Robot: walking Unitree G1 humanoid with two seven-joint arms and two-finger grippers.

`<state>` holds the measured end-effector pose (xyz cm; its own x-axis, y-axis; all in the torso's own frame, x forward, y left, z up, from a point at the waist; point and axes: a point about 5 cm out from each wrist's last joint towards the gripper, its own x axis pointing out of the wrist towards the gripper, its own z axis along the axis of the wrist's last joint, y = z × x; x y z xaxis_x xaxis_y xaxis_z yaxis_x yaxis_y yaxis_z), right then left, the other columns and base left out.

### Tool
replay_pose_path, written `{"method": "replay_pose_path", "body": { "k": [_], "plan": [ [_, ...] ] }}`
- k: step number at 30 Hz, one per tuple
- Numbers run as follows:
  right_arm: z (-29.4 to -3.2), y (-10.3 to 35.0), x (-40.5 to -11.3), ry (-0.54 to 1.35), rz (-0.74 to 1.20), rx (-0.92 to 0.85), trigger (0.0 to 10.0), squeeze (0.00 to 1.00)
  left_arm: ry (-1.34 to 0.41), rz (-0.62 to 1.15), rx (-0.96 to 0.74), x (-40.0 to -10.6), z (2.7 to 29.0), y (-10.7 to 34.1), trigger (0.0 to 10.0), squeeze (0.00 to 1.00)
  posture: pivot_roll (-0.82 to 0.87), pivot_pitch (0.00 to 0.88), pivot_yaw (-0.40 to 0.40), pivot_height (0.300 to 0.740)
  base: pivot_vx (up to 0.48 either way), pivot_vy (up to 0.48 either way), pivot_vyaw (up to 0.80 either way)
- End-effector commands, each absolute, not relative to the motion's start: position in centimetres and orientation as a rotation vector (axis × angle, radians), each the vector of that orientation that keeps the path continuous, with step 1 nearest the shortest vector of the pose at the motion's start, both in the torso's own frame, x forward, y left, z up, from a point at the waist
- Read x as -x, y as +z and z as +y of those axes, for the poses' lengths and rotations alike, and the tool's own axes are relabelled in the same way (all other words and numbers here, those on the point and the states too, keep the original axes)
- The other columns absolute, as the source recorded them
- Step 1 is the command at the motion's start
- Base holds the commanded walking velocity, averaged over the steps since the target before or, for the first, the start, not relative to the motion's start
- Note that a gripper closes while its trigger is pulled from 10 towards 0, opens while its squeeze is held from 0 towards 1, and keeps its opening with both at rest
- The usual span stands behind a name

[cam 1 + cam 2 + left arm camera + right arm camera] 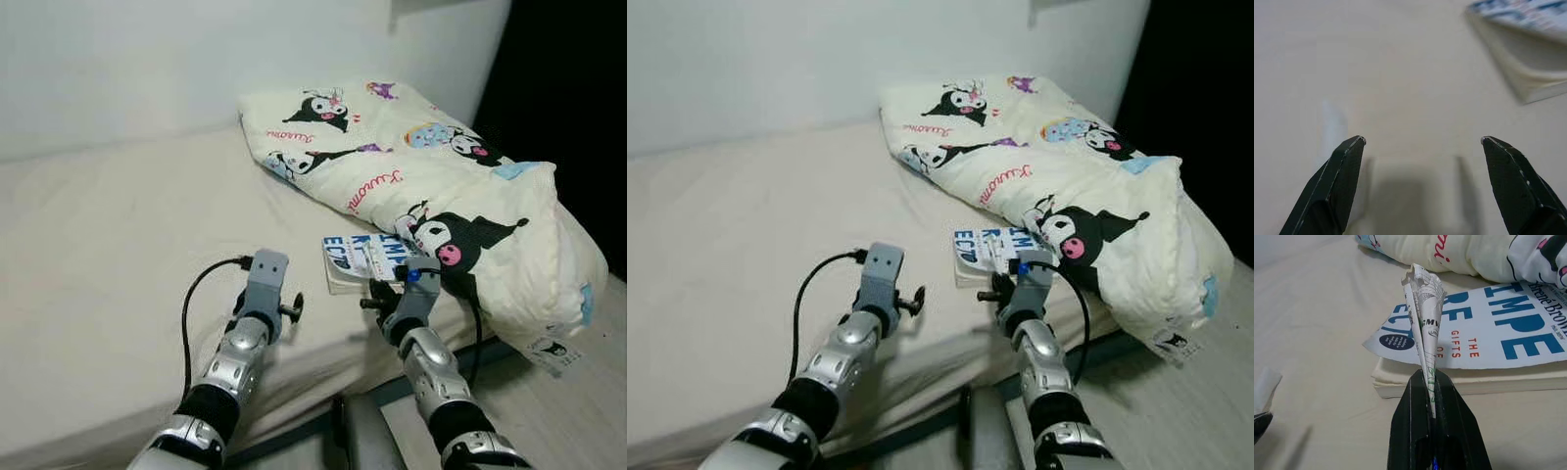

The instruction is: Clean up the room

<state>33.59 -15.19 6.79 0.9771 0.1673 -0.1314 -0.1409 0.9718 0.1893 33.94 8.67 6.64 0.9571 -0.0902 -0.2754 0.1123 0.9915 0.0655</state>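
A: Between the right tool's (1431, 382) two black fingers, what is that?

B: A folded slip of printed paper (1424, 308), black and green print on white. The fingers are closed tight on its lower end, and the rest stands up out of the tips, creased into a narrow cone.

A: And where does that put it?

B: Just above the near edge of the bed (108, 255), in front of a book (1488, 333) with big blue letters on a white cover. The book lies flat on the pale sheet, right beyond the tool.

A: What's behind the book?

B: A cream quilt (460, 186) printed with black cartoon characters, bunched along the bed's right side and touching the book's far edge.

A: The other arm?

B: The left tool (1422, 142) hovers over bare sheet beside the right one, fingers spread wide with nothing between them. A corner of the book shows just off to its side. A black cable (196, 294) loops from its wrist.
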Motion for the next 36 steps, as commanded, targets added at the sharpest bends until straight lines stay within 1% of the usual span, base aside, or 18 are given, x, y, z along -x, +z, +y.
{"method": "replay_pose_path", "body": {
  "k": [1, 3, 5, 6, 10, 12, 14, 15, 16, 17, 18, 20, 23, 24, 25, 27, 35, 36],
  "plan": [
    [-14.8, 6.8, -33.3, 0.159, 0.145, -0.199, 0.0, 0.0, -0.045, 0.281, -0.076, -34.1, 9.3, 6.4, 10.0, 0.0, -0.2, 0.0, 0.029, 0.505, 0.0, 0.0, 0.0],
    [-14.8, 6.9, -33.0, 0.15, 0.138, -0.2, 0.0, 0.0, -0.008, 0.298, -0.022, -34.3, 10.1, 6.2, 10.0, 0.0, -0.22, 0.0, 0.028, 0.505, 0.0, 0.0, 0.0],
    [-14.8, 7.0, -32.9, 0.148, 0.135, -0.2, 0.0, 0.0, -0.001, 0.303, -0.011, -34.3, 10.4, 6.1, 10.0, 0.0, -0.23, 0.0, 0.028, 0.505, 0.0, 0.0, 0.0],
    [-14.9, 7.1, -32.7, 0.147, 0.127, -0.2, 0.0, 0.0, 0.012, 0.306, 0.004, -34.3, 10.7, 6.0, 10.0, 0.0, -0.25, 0.031, 0.031, 0.505, 0.0, 0.0, 0.0],
    [-15.0, 7.5, -32.4, 0.145, 0.115, -0.203, 0.0, 0.0, 0.031, 0.309, 0.016, -34.4, 11.0, 5.9, 10.0, 0.0, -0.26, 0.036, 0.032, 0.505, 0.0, 0.0, 0.0],
    [-15.3, 7.7, -31.8, 0.134, 0.107, -0.207, 0.0, 0.0, 0.046, 0.306, 0.037, -34.5, 11.1, 6.0, 10.0, 0.0, -0.29, 0.079, 0.034, 0.505, 0.0, 0.0, 0.0],
    [-15.4, 7.8, -31.4, 0.126, 0.105, -0.21, 0.0, 0.0, 0.052, 0.303, 0.039, -34.6, 11.1, 6.0, 10.0, 0.0, -0.3, 0.097, 0.033, 0.505, 0.0, 0.0, 0.0],
    [-15.6, 7.9, -30.9, 0.115, 0.106, -0.213, 1.8, 0.0, 0.06, 0.308, 0.038, -34.5, 11.1, 5.9, 10.0, 0.0, -0.31, 0.121, 0.029, 0.505, 0.0, 0.0, 0.0],
    [-15.6, 7.9, -30.9, 0.115, 0.106, -0.213, 1.8, 0.0, 0.06, 0.308, 0.038, -34.5, 11.1, 5.9, 10.0, 0.0, -0.31, 0.121, 0.029, 0.505, 0.0, 0.0, 0.0],
    [-15.8, 8.1, -30.4, 0.109, 0.105, -0.214, 4.4, 0.0, 0.067, 0.309, 0.037, -34.5, 11.2, 5.9, 10.0, 0.0, -0.33, 0.14, 0.026, 0.505, 0.0, 0.0, 0.0],
    [-15.8, 8.2, -30.1, 0.108, 0.105, -0.215, 10.0, 0.0, 0.079, 0.305, 0.039, -34.6, 11.3, 5.9, 10.0, 0.0, -0.34, 0.146, 0.024, 0.505, 0.0, 0.0, 0.0],
    [-15.8, 8.5, -29.7, 0.114, 0.105, -0.215, 10.0, 0.0, 0.092, 0.296, 0.038, -34.6, 11.5, 6.0, 10.0, 0.0, -0.35, 0.174, 0.023, 0.505, 0.0, 0.0, 0.0],
    [-15.6, 8.8, -29.4, 0.126, 0.1, -0.222, 10.0, 0.0, 0.105, 0.285, 0.039, -34.8, 11.8, 6.2, 10.0, 0.0, -0.35, 0.189, 0.018, 0.505, 0.0, 0.0, 0.0],
    [-15.5, 9.2, -29.0, 0.131, 0.098, -0.228, 10.0, 0.0, 0.118, 0.281, 0.031, -35.0, 12.2, 6.5, 10.0, 0.0, -0.36, 0.218, 0.01, 0.505, 0.0, 0.0, 0.0],
    [-15.5, 9.4, -28.8, 0.133, 0.096, -0.231, 10.0, 0.0, 0.128, 0.281, 0.024, -35.2, 12.5, 6.6, 10.0, 0.0, -0.36, 0.218, 0.01, 0.505, 0.0, 0.0, 0.0],
    [-15.3, 10.0, -28.2, 0.134, 0.097, -0.239, 10.0, 0.0, 0.163, 0.283, 0.006, -35.4, 13.6, 6.7, 10.0, 0.0, -0.38, 0.253, 0.001, 0.505, 0.0, 0.0, 0.0],
    [-15.2, 10.7, -26.9, 0.137, 0.113, -0.242, 10.0, 0.0, 0.233, 0.265, 0.014, -35.8, 15.0, 7.4, 10.0, 0.0, -0.4, 0.281, -0.011, 0.505, 0.0, 0.0, 0.0],
    [-15.3, 10.7, -26.2, 0.136, 0.139, -0.242, 10.0, 0.0, 0.282, 0.239, 0.0, -36.2, 16.0, 8.2, 10.0, 0.0, -0.4, 0.293, -0.019, 0.505, 0.0, 0.0, 0.0]
  ]
}}
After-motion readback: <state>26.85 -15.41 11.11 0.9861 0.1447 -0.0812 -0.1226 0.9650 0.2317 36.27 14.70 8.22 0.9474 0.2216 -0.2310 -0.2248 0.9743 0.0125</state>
